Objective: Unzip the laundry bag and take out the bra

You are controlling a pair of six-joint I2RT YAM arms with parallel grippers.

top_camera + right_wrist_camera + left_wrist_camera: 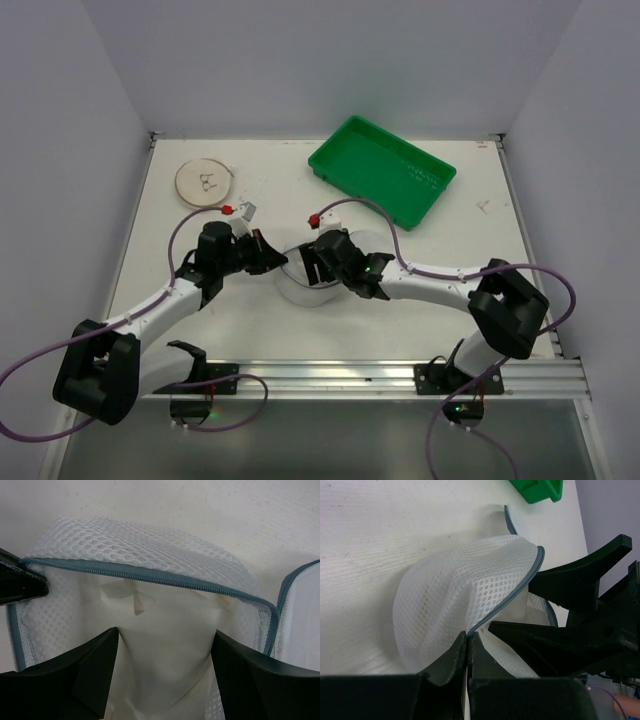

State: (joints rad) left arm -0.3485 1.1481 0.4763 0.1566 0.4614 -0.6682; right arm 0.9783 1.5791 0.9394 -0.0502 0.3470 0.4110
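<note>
The laundry bag (pixel 297 287) lies at the table's middle, unzipped, its mesh upper half (pixel 445 592) lifted open. My left gripper (pixel 468 634) is shut on the bag's grey zipper rim (pixel 492 615) and holds that half up; in the top view the left gripper (pixel 280 258) sits at the bag's left edge. My right gripper (pixel 165 637) is open, and its fingers (pixel 85 665) straddle the cream-white bra (pixel 165 615) inside the opening under the zipper rim (pixel 150 577). In the left wrist view the right gripper (pixel 512 605) reaches in from the right. The bra's cups and straps are hidden.
A green rectangular tray (pixel 385 170) stands at the back right. A flat beige disc (pixel 205 183) lies at the back left, with a small red and white item (pixel 238 210) near it. A metal rail (pixel 400 375) runs along the near edge.
</note>
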